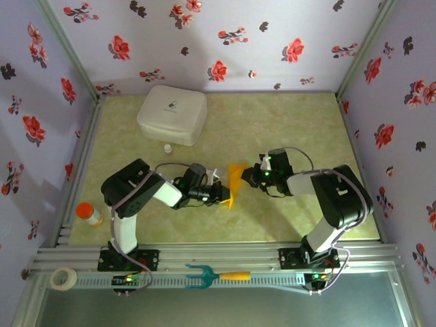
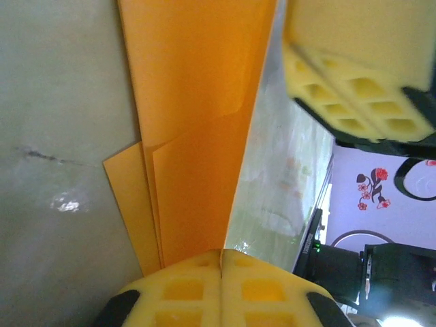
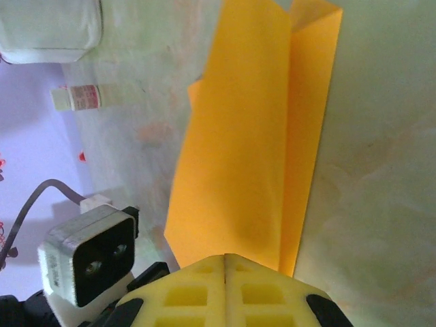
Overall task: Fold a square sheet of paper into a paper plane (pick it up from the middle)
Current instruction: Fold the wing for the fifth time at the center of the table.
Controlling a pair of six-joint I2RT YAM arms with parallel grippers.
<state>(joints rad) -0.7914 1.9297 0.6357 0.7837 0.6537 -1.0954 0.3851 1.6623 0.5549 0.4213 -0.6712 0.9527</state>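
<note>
The paper plane (image 1: 235, 182) is a folded orange-yellow sheet held up on edge at the table's middle, between the two arms. My left gripper (image 1: 223, 195) is shut on its lower end; in the left wrist view the paper plane (image 2: 197, 136) runs up from the closed yellow pads (image 2: 204, 289). My right gripper (image 1: 249, 176) is shut on its right side; the right wrist view shows the paper plane (image 3: 252, 136) with folded layers rising from the closed pads (image 3: 204, 293). The right gripper's yellow pads (image 2: 354, 82) appear at the top right of the left wrist view.
A white case (image 1: 172, 114) lies at the back left with a small white bottle (image 1: 167, 147) in front of it. An orange-capped bottle (image 1: 87, 213) stands at the left edge. A tape roll (image 1: 63, 278) and a teal-and-yellow fork tool (image 1: 216, 276) rest on the front rail.
</note>
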